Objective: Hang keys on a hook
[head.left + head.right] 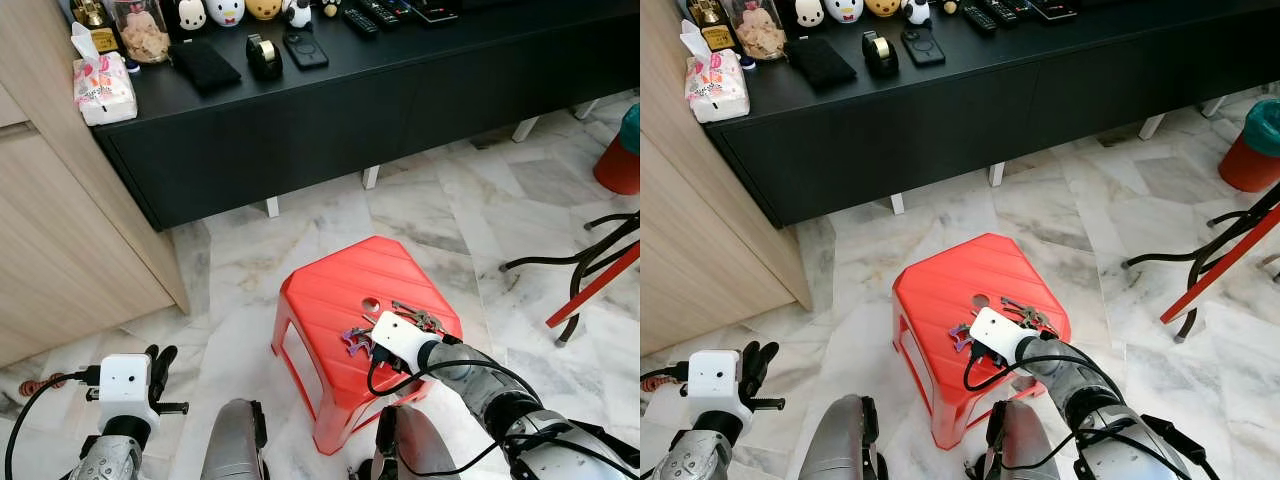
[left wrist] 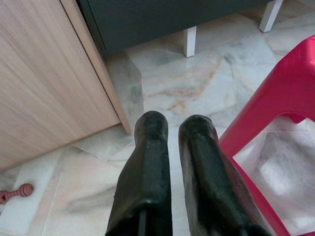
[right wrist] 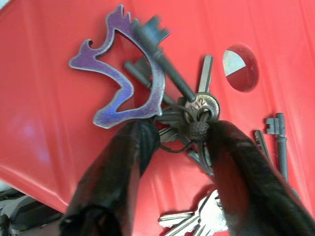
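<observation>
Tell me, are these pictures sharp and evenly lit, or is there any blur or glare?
Both eye views are sharp and evenly lit, with soft sheen on the marble floor. In the right wrist view the two black fingers are blurred, being so close to the lens, while the keys on the red stool look fairly crisp. The left wrist view's fingers show a faint gloss.

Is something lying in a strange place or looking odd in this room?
Yes: a bunch of keys lies on the red stool, an unusual spot; the right pincer straddles its ring. A small pink toy-like thing lies on the marble floor by the wooden cabinet.
</observation>
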You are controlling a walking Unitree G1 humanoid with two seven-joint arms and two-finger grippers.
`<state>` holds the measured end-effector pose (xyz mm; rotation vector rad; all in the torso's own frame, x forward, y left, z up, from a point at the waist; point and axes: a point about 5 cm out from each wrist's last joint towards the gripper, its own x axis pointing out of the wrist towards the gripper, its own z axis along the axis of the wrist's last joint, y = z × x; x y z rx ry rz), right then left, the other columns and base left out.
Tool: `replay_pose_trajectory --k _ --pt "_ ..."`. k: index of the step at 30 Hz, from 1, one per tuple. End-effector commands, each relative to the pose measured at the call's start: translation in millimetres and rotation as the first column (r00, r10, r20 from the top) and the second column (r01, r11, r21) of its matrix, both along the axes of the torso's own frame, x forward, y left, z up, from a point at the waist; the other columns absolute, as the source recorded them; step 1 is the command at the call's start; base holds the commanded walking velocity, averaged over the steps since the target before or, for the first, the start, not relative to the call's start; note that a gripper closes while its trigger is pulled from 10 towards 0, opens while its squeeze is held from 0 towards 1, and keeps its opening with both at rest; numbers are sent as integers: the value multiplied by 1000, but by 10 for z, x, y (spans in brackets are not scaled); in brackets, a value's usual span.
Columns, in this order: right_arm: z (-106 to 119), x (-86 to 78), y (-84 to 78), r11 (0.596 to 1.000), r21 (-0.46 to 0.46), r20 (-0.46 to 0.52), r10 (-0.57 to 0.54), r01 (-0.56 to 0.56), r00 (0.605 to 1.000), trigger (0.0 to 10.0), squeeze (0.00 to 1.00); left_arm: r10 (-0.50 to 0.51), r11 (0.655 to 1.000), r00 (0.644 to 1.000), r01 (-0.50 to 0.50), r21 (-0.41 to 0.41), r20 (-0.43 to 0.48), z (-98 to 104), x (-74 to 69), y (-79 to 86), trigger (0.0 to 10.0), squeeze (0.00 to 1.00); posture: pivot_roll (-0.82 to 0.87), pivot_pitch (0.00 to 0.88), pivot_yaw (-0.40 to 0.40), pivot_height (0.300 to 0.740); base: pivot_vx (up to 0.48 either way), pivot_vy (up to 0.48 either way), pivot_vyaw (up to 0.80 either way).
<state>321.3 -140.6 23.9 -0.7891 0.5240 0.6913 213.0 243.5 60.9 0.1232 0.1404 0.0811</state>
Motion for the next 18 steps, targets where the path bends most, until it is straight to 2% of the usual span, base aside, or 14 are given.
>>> replay_pose_trajectory --k 1,10,15,18 --pt "-190 -168 1 1000 -19 -93 14 -16 996 0 0 -7 1000 1000 7 7 -17 -11 -39 2 10000 0 234 236 -52 612 0 0 0" --pt "-204 -178 -11 1000 8 -99 -25 26 995 0 0 -10 1000 1000 10 9 -19 -13 -28 -2 10000 0 234 232 -52 612 0 0 0" --pt "-99 -74 -78 985 92 -50 -140 144 989 0 0 -10 1000 1000 10 10 -21 -20 -18 3 10000 0 230 230 -50 612 0 0 0" --pt "-8 3 -112 964 169 -23 -206 207 978 0 0 -8 1000 1000 8 11 -22 -27 -6 7 10000 0 226 224 -50 612 0 0 0"
